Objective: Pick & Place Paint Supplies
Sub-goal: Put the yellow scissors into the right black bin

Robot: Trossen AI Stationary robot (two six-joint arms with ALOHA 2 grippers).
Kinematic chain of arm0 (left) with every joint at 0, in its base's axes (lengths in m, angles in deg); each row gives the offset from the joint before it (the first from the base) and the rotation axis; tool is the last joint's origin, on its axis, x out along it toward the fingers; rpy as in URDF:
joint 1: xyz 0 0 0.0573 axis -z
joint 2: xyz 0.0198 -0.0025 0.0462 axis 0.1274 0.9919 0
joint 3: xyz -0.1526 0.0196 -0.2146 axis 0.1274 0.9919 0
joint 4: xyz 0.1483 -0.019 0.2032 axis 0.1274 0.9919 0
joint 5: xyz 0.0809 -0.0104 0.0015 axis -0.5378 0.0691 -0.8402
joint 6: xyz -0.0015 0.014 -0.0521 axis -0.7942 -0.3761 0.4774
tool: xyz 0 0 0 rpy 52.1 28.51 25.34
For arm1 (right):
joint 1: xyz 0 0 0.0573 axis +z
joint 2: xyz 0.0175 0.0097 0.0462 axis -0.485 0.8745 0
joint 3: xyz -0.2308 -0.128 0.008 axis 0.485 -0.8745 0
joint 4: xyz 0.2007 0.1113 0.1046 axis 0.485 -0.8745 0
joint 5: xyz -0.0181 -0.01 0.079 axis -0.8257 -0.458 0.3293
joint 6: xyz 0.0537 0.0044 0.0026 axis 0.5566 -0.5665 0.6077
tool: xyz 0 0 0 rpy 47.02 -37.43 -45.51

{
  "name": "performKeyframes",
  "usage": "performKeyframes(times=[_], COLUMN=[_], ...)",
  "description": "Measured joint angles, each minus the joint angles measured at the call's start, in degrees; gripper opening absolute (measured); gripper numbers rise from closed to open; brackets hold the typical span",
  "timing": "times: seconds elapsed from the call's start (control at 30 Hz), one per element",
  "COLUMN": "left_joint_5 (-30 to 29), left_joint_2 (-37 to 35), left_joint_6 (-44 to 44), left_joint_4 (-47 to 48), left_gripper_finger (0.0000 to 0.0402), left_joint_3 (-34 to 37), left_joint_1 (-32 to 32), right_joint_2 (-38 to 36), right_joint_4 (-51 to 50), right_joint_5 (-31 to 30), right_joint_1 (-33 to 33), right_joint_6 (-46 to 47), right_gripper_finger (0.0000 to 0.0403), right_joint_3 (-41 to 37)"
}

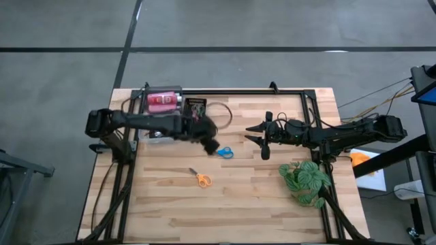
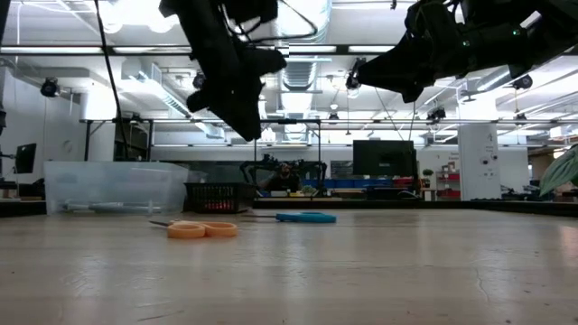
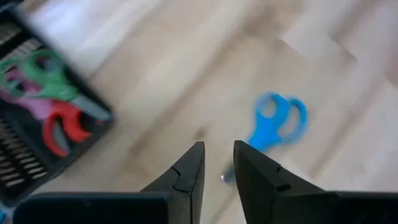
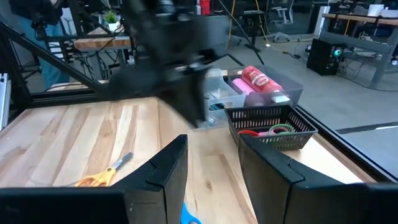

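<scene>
Orange-handled scissors (image 1: 200,179) lie flat on the table (image 1: 163,211) nearest the front, with the blue scissors (image 1: 225,152) a little farther back and right, just beside the left end effector (image 1: 212,145), which hovers above them empty, its fingers a narrow gap apart. Both pairs look light, stiff and thin against the wood, so the looped handles seem the best hold. Farther left, the black tray (image 1: 196,107) holds green, pink and red scissors, the grey bin (image 1: 163,102) holds a pink bottle (image 1: 162,101), and the right end effector (image 1: 253,133) waits mid-table, partly apart and empty.
</scene>
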Motion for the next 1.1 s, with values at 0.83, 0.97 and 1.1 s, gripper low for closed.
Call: performKeyframes(times=[0.83, 0.97, 1.1], left_joint_5=[3.16, 6.6, 10.12], left_joint_2=[2.21, 2.21, 2.54], left_joint_6=[-40.15, -42.21, -44.27], left_joint_4=[-25.46, -26.3, -27.02], left_gripper_finger=[0.0088, 0.0088, 0.0088], left_joint_3=[15.88, 17.78, 18.58], left_joint_1=[19.07, 18.24, 17.65], right_joint_2=[0.0, 0.0, 0.0], right_joint_4=[-0.28, -0.28, -0.28], right_joint_5=[0.0, 0.0, 0.0], right_joint_1=[0.02, 0.02, 0.01], right_joint_6=[-0.04, 0.02, 0.09], right_gripper_finger=[0.0141, 0.0141, 0.0141], right_joint_3=[-0.02, -0.02, -0.02])
